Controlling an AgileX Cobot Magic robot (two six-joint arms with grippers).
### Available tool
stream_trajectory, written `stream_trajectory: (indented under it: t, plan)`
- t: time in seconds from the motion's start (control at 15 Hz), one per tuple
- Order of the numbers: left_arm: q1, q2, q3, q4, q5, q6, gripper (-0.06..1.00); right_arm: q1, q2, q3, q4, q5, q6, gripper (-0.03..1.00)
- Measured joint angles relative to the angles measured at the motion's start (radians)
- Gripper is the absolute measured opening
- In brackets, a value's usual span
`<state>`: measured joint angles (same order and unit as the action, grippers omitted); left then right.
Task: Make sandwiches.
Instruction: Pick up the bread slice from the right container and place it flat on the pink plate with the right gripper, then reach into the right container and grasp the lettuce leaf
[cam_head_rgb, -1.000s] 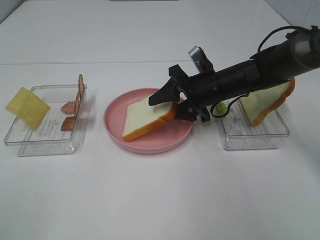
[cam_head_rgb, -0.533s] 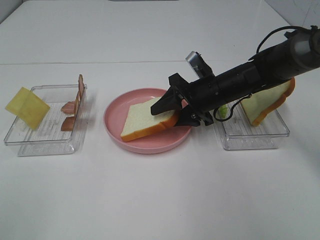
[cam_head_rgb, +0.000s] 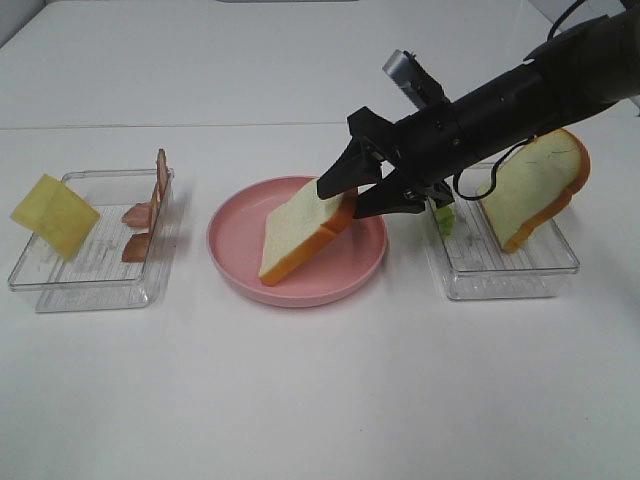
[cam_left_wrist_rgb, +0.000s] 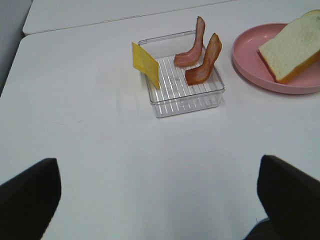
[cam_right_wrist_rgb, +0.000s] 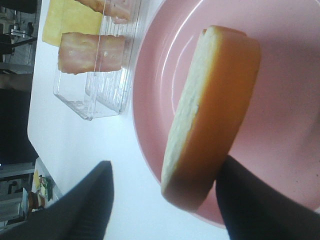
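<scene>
A white bread slice with tan crust stands tilted on the pink plate, lower edge down. Its upper edge leans on one finger of my right gripper, which is open just above the plate's right side. The other finger is apart from the bread. Nothing but white table lies between the wide-open fingers of my left gripper, which is out of the high view. No stacked sandwiches show in any view.
The left clear tray holds a yellow cheese square leaning on its rim and upright bacon strips. Inside the right clear tray a second bread slice leans, with green lettuce at its left end.
My right gripper has risen and pulled back to the right. The bread slice has tipped up from nearly flat to a steep tilt on the plate.
</scene>
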<state>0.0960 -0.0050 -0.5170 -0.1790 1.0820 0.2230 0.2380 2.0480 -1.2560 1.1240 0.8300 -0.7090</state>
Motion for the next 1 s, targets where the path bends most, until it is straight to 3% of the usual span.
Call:
stream_trajectory:
  t: [0.53,0.8,1.0]
  plan:
    - [0.000,0.000,0.000,0.000,0.000,0.000,0.99,0.000,-0.103,0.000,-0.100,0.000,0.062,0.60]
    - [0.000,0.000,0.000,0.000,0.000,0.000,0.99,0.000,-0.230,0.000,-0.240,-0.020,0.161,0.60]
    - [0.000,0.000,0.000,0.000,0.000,0.000,0.99,0.000,-0.299,-0.001,-0.430,-0.026,0.309,0.60]
